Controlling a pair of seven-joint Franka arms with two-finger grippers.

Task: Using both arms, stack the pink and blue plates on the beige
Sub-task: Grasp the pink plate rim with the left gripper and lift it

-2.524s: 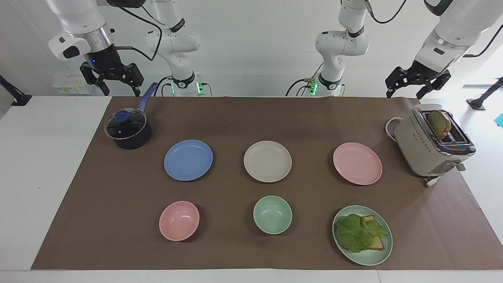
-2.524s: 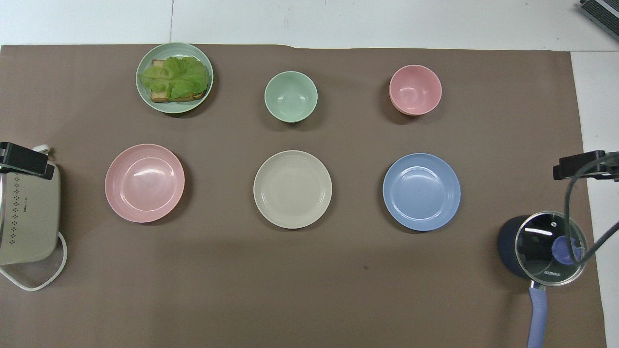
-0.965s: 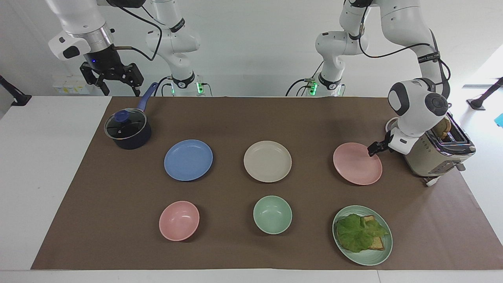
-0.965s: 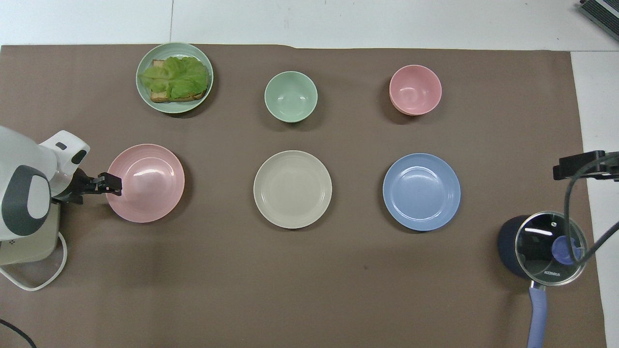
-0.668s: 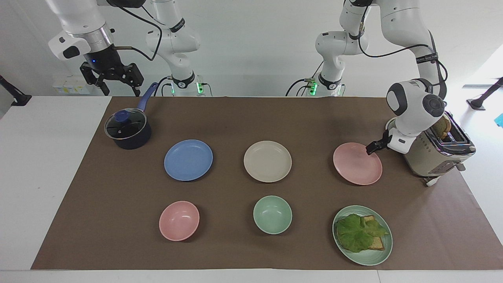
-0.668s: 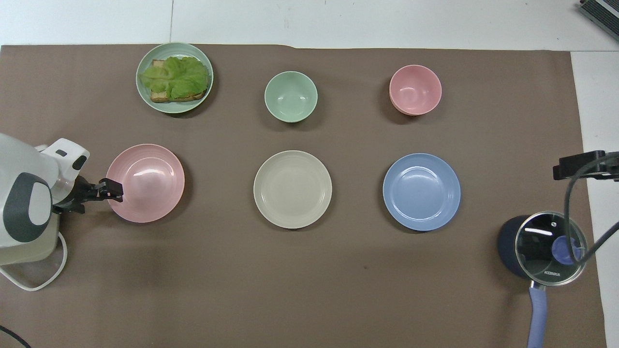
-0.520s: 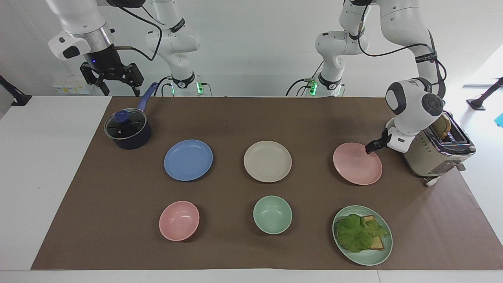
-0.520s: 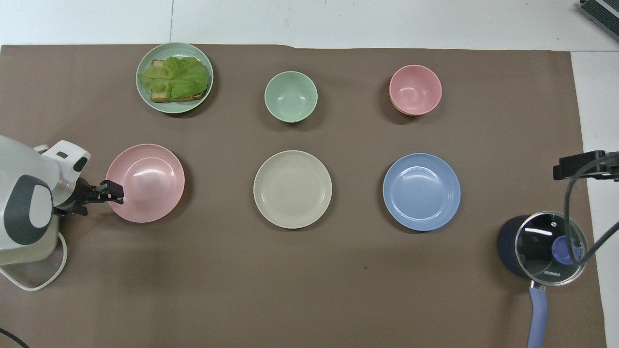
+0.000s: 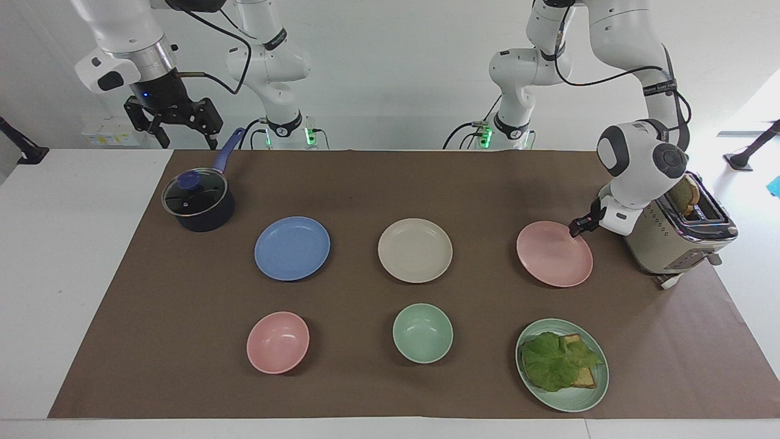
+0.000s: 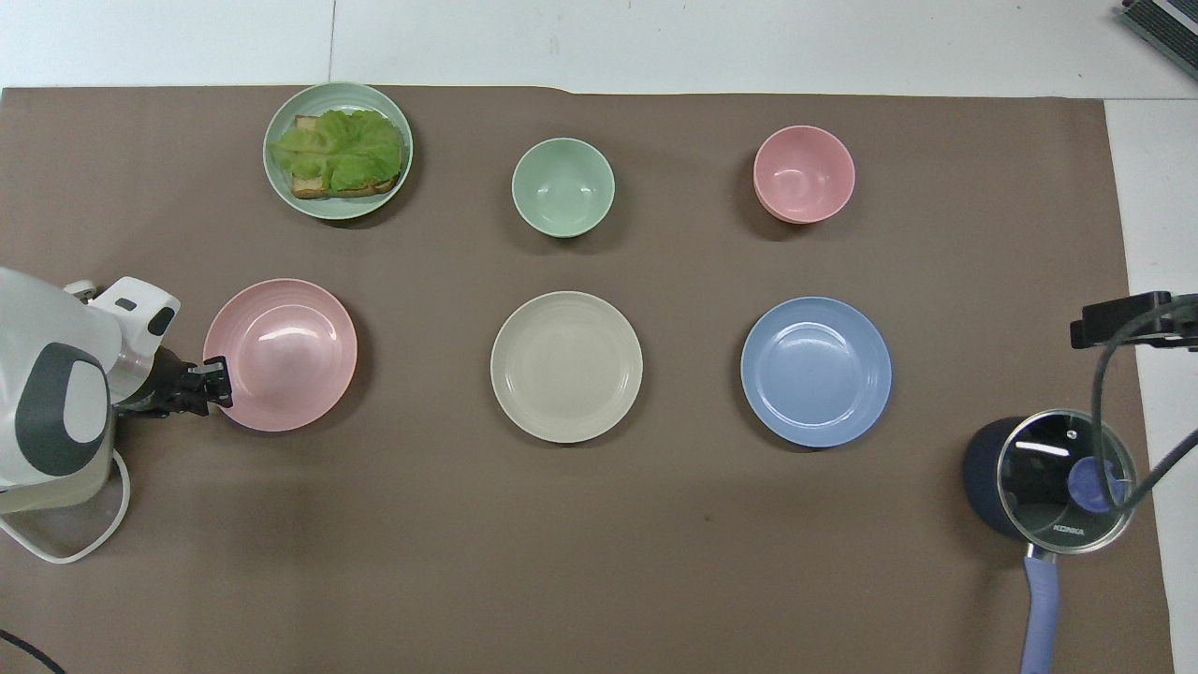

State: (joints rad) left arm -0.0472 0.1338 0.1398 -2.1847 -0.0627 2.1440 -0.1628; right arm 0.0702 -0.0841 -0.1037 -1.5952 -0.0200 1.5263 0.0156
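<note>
The pink plate [image 9: 553, 255] [image 10: 281, 354] lies flat on the brown mat at the left arm's end, beside the toaster. My left gripper [image 9: 576, 229] [image 10: 219, 384] sits low at that plate's rim on the toaster side, its fingers still part open, closing on the edge. The beige plate [image 9: 415, 250] [image 10: 566, 366] rests in the middle of the mat with nothing on it. The blue plate [image 9: 292, 248] [image 10: 815, 371] lies toward the right arm's end. My right gripper [image 9: 178, 139] [image 10: 1119, 320] waits open, high up beside the pot, holding nothing.
A beige toaster [image 9: 670, 235] with bread stands right by the left arm's wrist. A dark pot [image 9: 198, 201] with a glass lid sits under the right gripper. A pink bowl [image 9: 278, 342], a green bowl [image 9: 422, 333] and a green plate [image 9: 585, 399] with lettuce and toast line the row farthest from the robots.
The left arm came down from above the toaster to the pink plate's rim, and its fingers are still closing on the edge. The right arm and all plates stayed put.
</note>
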